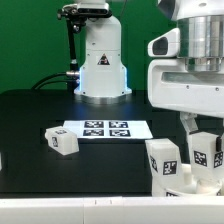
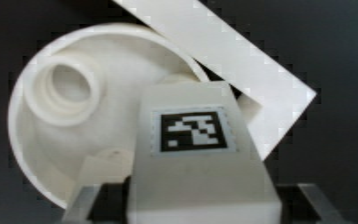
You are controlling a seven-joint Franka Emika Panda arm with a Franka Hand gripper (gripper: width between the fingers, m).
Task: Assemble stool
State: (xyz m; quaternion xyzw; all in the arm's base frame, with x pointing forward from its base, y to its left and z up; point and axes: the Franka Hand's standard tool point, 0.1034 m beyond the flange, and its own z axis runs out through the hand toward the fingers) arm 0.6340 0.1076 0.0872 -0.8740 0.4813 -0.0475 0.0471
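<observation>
In the wrist view my gripper (image 2: 201, 205) is shut on a chunky white stool leg (image 2: 197, 150) with a square tag on its face. One finger shows on each side of it. Beyond the leg lies the round dish-like seat (image 2: 69, 105), with a raised socket on its inner face. In the exterior view the gripper (image 1: 203, 138) is at the right, holding the tagged leg (image 1: 207, 152) upright just above the table. A second tagged leg (image 1: 164, 160) stands close beside it. A third leg (image 1: 60, 141) lies loose at the left. The seat is mostly hidden in that view.
The marker board (image 1: 105, 128) lies flat in the middle of the black table. The robot base (image 1: 101, 65) stands behind it with cables. A white angled strip (image 2: 229, 60) runs past the far side of the seat. The table's front edge is close.
</observation>
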